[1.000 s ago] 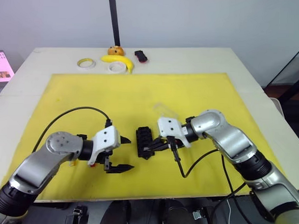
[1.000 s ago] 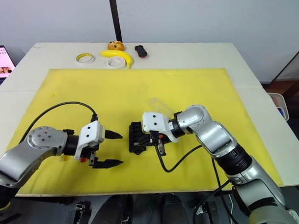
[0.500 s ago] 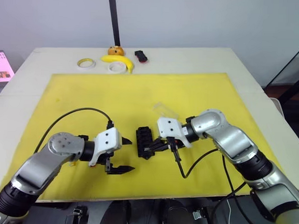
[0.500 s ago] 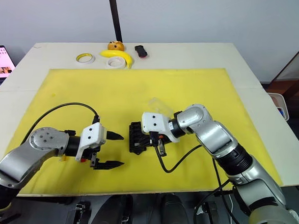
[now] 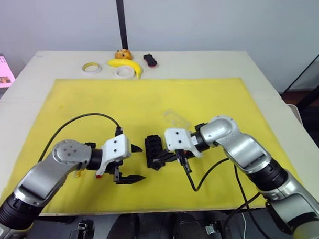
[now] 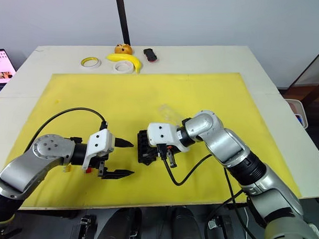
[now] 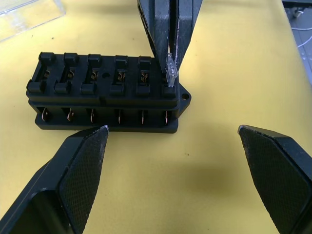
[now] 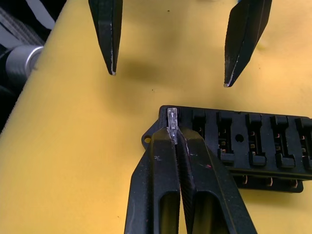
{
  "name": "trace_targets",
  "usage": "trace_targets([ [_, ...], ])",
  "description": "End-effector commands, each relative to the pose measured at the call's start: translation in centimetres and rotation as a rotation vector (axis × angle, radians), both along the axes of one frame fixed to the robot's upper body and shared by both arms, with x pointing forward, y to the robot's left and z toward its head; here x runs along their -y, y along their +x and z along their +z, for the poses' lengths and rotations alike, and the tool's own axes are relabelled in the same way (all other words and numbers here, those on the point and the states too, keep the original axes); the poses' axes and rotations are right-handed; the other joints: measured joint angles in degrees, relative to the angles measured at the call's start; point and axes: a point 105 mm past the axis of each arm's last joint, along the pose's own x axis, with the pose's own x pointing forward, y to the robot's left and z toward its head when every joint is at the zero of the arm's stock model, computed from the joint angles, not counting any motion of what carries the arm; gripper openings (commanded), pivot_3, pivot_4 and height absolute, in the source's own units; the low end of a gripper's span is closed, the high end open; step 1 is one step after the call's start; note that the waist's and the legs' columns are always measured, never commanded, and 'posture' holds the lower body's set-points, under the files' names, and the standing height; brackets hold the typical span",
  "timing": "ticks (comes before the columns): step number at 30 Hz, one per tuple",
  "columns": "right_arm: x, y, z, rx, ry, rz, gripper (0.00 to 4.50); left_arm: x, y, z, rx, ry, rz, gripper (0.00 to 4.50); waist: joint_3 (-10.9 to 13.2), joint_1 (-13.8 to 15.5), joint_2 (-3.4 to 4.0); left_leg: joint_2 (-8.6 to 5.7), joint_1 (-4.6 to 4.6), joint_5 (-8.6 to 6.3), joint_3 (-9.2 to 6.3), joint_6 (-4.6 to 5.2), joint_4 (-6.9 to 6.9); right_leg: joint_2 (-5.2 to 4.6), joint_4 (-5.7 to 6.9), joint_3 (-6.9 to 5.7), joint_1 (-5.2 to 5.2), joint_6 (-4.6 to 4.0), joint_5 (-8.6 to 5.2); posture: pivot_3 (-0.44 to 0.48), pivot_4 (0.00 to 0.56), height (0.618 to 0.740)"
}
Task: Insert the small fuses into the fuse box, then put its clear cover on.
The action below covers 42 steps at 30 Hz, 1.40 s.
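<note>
Left wrist view, looking across at the long side of the fuse box [image 7: 105,95]: lies flat on the yellow mat [image 5: 97,101] near the front middle of the counter [image 5: 203,63], slots facing up, so as to take a blade pushed straight down. Right pincer [image 8: 174,139] closed narrow on a pale grey fuse [image 7: 170,75], gripping only its upper part so that the blades stay free below the fingertips. Holds the fuse upright over the end slot next to the mounting tab [image 7: 184,96], its lower edge at or just inside the slot mouth; cannot tell how deep. Probably the seating step of a first insertion, since the other slots seen here show bare metal contacts and no fuse. Left pincer [image 5: 135,164] spread wide and holding nothing, low over the mat just beside the box on the robot's left, fingertips pointed at the box but apart from it; likely placed there to brace the box if it slides under the push. Clear cover [image 5: 175,118] lying on the mat just beyond the box, apart from it, within easy reach for later. Calls for a straight downward press; any tilt could jam the blades or tip the light box.
</note>
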Motion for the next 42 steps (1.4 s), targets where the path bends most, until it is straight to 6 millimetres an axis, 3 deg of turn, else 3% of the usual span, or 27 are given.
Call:
trace_targets([
  [1, 0.2, 0.7, -0.4, 0.021, -0.039, -0.023, 0.00, 0.1, 0.0, 0.3, 0.026, -0.001, -0.001, 4.47, 0.0, 0.0, 0.00, 0.00, 0.01, 0.00, 0.00, 0.00, 0.00, 0.00, 0.00, 0.00, 0.01, 0.00, 0.00, 0.000, 0.150, 0.740],
  [20, -0.3, 0.6, 0.2, 0.009, -0.034, -0.017, 0.00, -0.1, 0.2, 0.1, 0.030, 0.004, 0.011, 4.47, 0.0, 0.0, 0.00, 0.01, 0.04, 0.00, -0.01, 0.00, 0.04, 0.00, 0.07, 0.00, 0.04, 0.00, 0.00, 0.000, 0.150, 0.740],
  [23, -0.4, 0.6, 0.5, 0.005, -0.025, -0.019, 0.90, -0.1, 0.3, 0.2, 0.032, 0.003, 0.012, 4.50, 0.0, 0.0, 0.00, 0.00, 0.04, 0.00, -0.01, 0.00, 0.04, 0.01, 0.09, 0.00, 0.04, 0.00, 0.00, 0.000, 0.150, 0.740],
  [25, -0.5, 0.5, 1.0, -0.004, -0.010, -0.019, 1.74, -0.2, 0.5, 0.3, 0.037, 0.002, 0.018, 4.50, 0.0, 0.1, 0.00, 0.00, 0.04, 0.00, -0.01, 0.00, 0.04, 0.01, 0.09, 0.00, 0.03, 0.00, 0.00, 0.000, 0.150, 0.740],
  [33, -0.6, 0.6, 2.4, -0.006, 0.029, -0.029, 1.74, -0.5, 0.7, 0.3, 0.044, 0.006, 0.023, 4.50, 0.0, 0.1, 0.00, 0.00, 0.03, 0.00, -0.01, 0.00, 0.04, -0.01, 0.09, 0.00, 0.03, 0.00, 0.00, 0.000, 0.150, 0.740],
  [42, 0.0, 0.3, 6.2, -0.033, 0.204, -0.043, 1.74, -1.2, 0.9, 0.4, 0.046, 0.010, 0.049, 4.50, 0.0, 0.1, 0.00, 0.01, 0.02, 0.00, -0.03, 0.00, 0.04, -0.01, 0.09, 0.00, 0.03, 0.00, 0.00, 0.000, 0.150, 0.740],
])
